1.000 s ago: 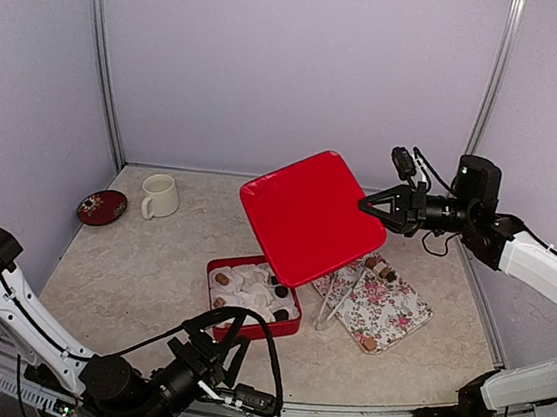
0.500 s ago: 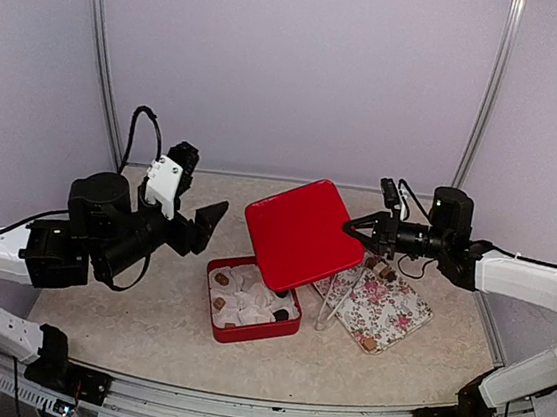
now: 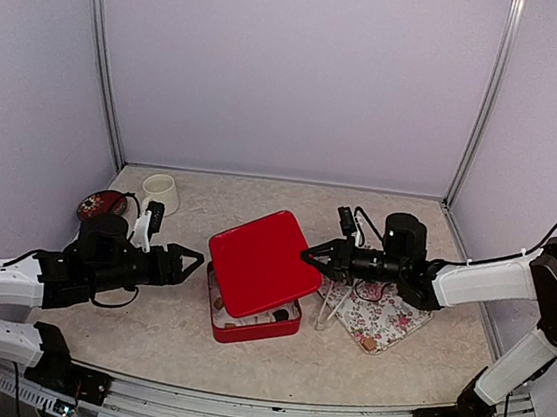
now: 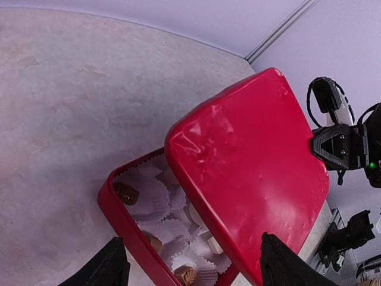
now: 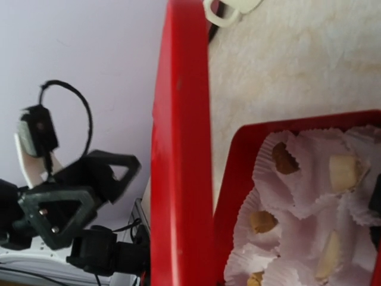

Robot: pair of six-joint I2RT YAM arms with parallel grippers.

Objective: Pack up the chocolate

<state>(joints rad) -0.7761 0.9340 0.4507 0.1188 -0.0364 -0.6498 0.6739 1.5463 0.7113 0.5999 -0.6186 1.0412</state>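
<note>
Lowering the lid while it is tilted and pinched at one edge by the right gripper risks seating it askew on the box, or losing it from that thin grip. Chocolate sits in the box's liners. The left gripper hangs spread beside the box and could knock it.

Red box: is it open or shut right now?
Open. The right gripper holds the lid tilted over the box; chocolates in white liners show beneath.
</note>
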